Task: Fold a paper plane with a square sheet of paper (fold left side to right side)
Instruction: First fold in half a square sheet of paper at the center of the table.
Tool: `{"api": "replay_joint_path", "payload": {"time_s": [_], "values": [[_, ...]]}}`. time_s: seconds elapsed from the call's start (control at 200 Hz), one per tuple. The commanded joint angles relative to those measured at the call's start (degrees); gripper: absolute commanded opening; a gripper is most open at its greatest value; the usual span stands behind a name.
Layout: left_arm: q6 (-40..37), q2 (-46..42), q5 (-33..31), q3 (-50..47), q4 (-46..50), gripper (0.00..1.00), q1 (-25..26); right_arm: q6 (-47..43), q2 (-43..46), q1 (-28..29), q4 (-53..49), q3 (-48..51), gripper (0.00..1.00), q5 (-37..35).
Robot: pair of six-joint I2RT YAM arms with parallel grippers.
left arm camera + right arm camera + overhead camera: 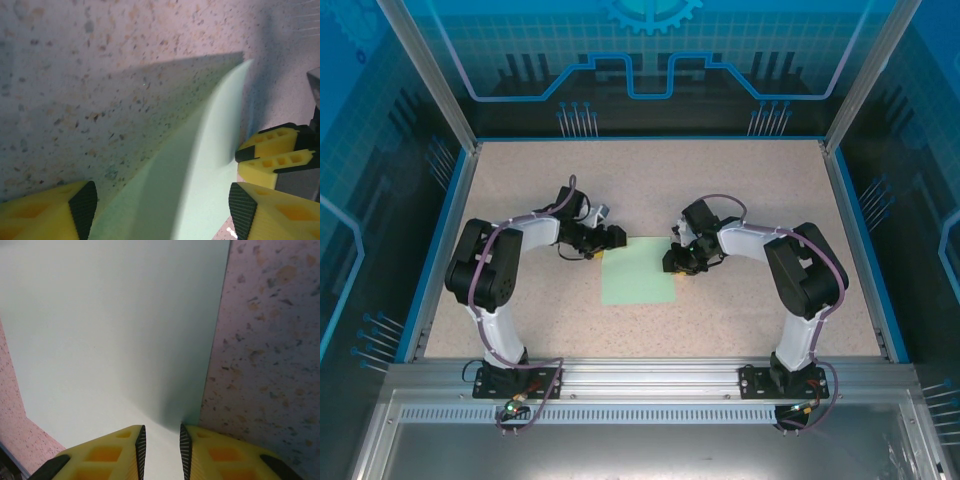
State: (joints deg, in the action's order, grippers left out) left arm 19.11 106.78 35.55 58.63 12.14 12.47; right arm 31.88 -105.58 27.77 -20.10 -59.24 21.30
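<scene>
Bolted nearest the lens, left arm (485, 272) and right arm (807, 272) reach over one speckled table (750, 190). One square sheet of paper (638, 272) lies mid-table between two grippers. The left gripper (162, 200) stands wide, astride the sheet's raised left edge. The right gripper (161, 440) sits narrow at its right edge, and I cannot tell whether it pinches. Best to nip the raised edge lightly and carry it squarely across.

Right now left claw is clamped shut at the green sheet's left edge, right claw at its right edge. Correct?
No. Left wrist view shows the left claw open, fingers wide apart, the green sheet rising between them. Right claw is at the right edge, as stated.
</scene>
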Motion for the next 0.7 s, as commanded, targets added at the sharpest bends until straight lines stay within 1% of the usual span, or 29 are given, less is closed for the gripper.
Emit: {"api": "replay_joint_path", "payload": {"time_s": [0.0,0.195,0.3,0.425,0.48,0.57,0.655,0.695], "values": [[-0.23,-1.68,-0.72,-2.25,1.28,0.72,-0.52,-0.85,-1.05,0.75,-2.14,-0.72,0.28,-1.19],[0.11,-4.95,-0.48,-4.94,3.19,0.7,-0.43,-0.89,-1.33,0.84,-2.23,-0.87,0.28,-1.18],[-0.52,-6.67,-1.5,-6.3,3.75,0.69,-0.43,-0.77,-1.62,0.88,-1.71,-0.9,0.28,-0.93],[-0.39,-6.31,-1.21,-5.87,3.86,0.63,-0.43,-0.57,-1.87,1.08,-1.44,-1.06,0.28,-0.5],[-0.2,-6.15,-0.81,-5.51,3.88,0.57,-0.46,-0.52,-1.92,1.16,-1.44,-1.05,0.28,-0.5],[0.18,-6.49,-0.32,-5.19,3.94,0.51,-0.43,-0.46,-1.76,1.15,-1.32,-0.98,0.28,-0.4],[0.86,-7.14,0.94,-5.01,3.77,0.5,-0.49,-0.4,-1.8,1.22,-1.17,-0.97,0.28,-0.27],[1.43,-7.45,2.24,-5.02,3.23,0.51,-0.43,-0.3,-1.86,1.16,-1.15,-0.98,0.28,-0.17]]}}
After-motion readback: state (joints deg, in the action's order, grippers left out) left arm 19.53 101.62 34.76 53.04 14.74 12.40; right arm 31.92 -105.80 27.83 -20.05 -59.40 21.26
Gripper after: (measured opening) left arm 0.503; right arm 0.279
